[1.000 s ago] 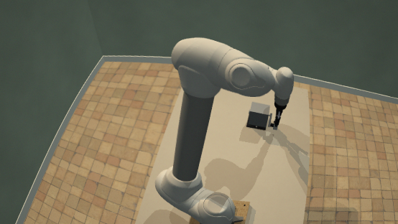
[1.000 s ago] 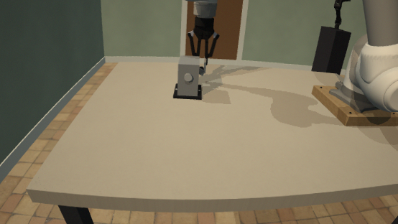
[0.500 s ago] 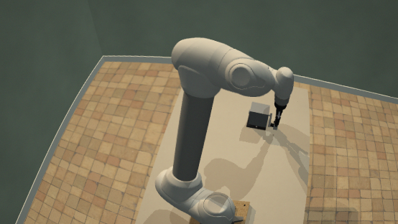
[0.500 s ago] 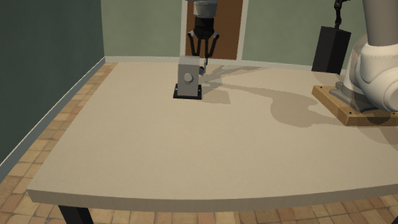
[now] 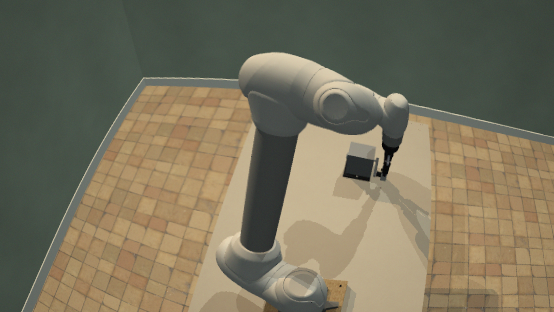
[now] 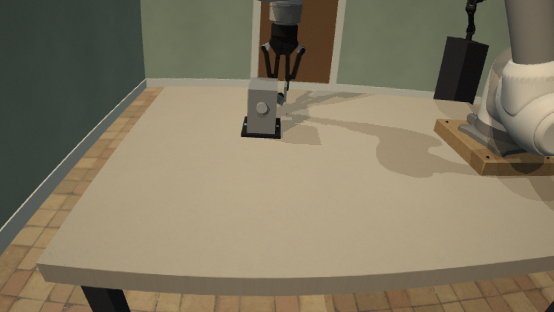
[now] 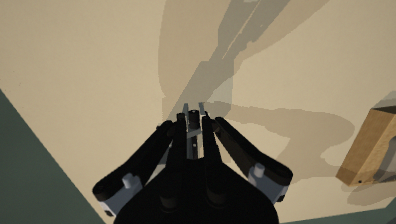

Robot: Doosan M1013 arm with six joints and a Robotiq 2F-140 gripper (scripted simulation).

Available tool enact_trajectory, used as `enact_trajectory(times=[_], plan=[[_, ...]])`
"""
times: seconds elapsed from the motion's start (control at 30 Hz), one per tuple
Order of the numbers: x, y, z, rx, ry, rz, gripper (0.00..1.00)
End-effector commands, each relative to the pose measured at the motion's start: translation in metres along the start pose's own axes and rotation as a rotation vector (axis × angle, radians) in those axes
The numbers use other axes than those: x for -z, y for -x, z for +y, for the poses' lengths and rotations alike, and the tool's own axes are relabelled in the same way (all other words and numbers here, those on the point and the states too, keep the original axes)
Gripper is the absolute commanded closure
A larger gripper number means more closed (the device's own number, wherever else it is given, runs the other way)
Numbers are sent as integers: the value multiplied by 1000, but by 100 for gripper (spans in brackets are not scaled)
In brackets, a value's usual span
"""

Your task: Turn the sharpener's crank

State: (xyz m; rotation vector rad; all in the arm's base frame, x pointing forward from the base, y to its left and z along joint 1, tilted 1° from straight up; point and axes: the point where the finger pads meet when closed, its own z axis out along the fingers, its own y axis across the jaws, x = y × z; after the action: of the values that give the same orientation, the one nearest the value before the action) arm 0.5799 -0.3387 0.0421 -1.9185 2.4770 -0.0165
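The grey pencil sharpener [image 6: 263, 108] stands on its black base on the beige table, seen from its front end in the exterior view. From above it is a dark box [image 5: 359, 163]. The crank and its knob [image 6: 283, 96] stick out behind the sharpener's right side, low and to the right of the crank's axis. My gripper [image 6: 285, 82] hangs straight down over the knob and is shut on it. In the top view the gripper [image 5: 385, 171] is just right of the box. In the wrist view the fingers pinch the dark knob [image 7: 192, 120].
The arm's wooden mounting block [image 6: 492, 147] sits at the table's right side and shows in the wrist view [image 7: 372, 147]. A black box [image 6: 459, 70] stands beyond the table's far right. The table's far edge and the green wall lie behind the sharpener.
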Motion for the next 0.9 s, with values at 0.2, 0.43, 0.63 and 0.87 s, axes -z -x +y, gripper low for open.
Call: enact_trajectory(times=[0.2,0.43,0.63,0.87], plan=[[4,3,1,-1,-2,-8,100],[8,3,2,-1,-2,-8,100],[17,3,3,-1,-2,-8,100],[35,3,1,-1,-2,-8,100]])
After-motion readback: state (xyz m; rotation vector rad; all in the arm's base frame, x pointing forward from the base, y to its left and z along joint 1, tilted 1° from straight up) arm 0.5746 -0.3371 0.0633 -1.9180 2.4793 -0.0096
